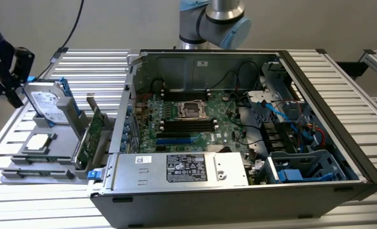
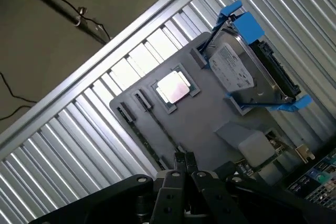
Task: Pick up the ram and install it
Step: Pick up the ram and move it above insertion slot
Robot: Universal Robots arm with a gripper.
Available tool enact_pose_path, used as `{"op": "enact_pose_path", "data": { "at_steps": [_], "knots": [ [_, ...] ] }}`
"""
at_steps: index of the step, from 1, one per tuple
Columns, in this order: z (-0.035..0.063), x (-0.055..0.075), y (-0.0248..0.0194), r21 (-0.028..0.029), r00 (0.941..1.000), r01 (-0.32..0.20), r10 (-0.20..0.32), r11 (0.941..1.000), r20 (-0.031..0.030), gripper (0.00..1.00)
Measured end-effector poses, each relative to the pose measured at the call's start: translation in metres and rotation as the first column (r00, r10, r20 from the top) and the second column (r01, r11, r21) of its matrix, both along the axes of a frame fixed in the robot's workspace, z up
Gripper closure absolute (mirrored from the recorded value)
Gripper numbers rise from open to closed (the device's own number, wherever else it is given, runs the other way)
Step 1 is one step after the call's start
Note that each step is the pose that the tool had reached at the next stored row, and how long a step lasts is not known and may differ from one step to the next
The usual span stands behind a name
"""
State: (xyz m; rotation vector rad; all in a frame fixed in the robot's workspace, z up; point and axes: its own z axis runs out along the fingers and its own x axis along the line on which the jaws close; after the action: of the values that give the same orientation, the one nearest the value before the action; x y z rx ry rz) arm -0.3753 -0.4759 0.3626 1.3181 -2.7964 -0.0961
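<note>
Both fingertips (image 2: 180, 159) of the gripper (image 2: 184, 160) are pressed together: no gap, nothing caught between them. The jaws are fully closed and empty. In the wrist view the tips hang over the edge of the grey tray (image 2: 210, 114); I can't tell whether they touch it.

The ram (image 1: 41, 171) is a long, narrow green strip. It lies lengthwise in the front rail of the tray, on the side nearest the exterior camera. It is seen nearly edge-on, and the chips along it are too small to make out. It sits on the tray, not yet in the motherboard.

- **Behind the ram:** a square silver processor chip (image 1: 38, 142) sits in its recess.
- **Far end of the tray:** the hard drive (image 1: 48, 102) stands upright in a blue bracket.
- **Tray side toward the case:** the expansion card (image 1: 89, 136) stands on edge.

The computer case (image 1: 239, 210) lies open just beside the tray, on the exterior view's right. Its green motherboard (image 1: 182, 119) faces up, with black slots (image 1: 187, 125) next to the processor socket.

Everything rests on a slatted metal table (image 1: 36, 205). A joint of the arm (image 1: 214, 19) shows beyond the case's far wall.
</note>
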Motion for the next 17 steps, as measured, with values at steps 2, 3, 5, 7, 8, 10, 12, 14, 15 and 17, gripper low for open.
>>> {"op": "enact_pose_path", "data": {
  "at_steps": [2, 3, 5, 7, 8, 10, 12, 14, 15, 17],
  "knots": [
    [-0.0001, 0.0000, 0.0000, 0.0000, 0.9993, -0.036, 0.036, 0.9993, 0.0000, 0.89],
    [-0.0001, 0.0000, 0.0000, 0.0001, 0.9985, -0.055, 0.055, 0.9985, 0.0000, 0.89],
    [-0.0002, 0.0000, 0.0000, 0.0001, 0.9959, -0.090, 0.090, 0.9959, 0.0001, 0.89],
    [-0.0002, 0.0000, 0.0000, 0.0001, 0.9921, -0.126, 0.126, 0.9921, 0.0000, 0.89],
    [-0.0003, 0.0000, 0.0000, 0.0000, 0.9894, -0.145, 0.145, 0.9894, 0.0000, 0.89],
    [-0.0003, 0.0000, 0.0000, 0.0000, 0.9836, -0.181, 0.181, 0.9836, 0.0000, 0.89],
    [-0.0004, 0.0000, 0.0000, 0.0000, 0.9763, -0.216, 0.216, 0.9763, 0.0000, 0.89],
    [-0.0004, 0.0000, 0.0000, 0.0000, 0.9679, -0.251, 0.251, 0.9679, 0.0000, 0.89],
    [-0.0004, 0.0000, 0.0000, 0.0000, 0.9632, -0.269, 0.269, 0.9632, -0.0001, 0.89],
    [-0.0005, 0.0000, 0.0000, 0.0000, 0.9526, -0.304, 0.304, 0.9526, 0.0000, 0.89]
  ]
}}
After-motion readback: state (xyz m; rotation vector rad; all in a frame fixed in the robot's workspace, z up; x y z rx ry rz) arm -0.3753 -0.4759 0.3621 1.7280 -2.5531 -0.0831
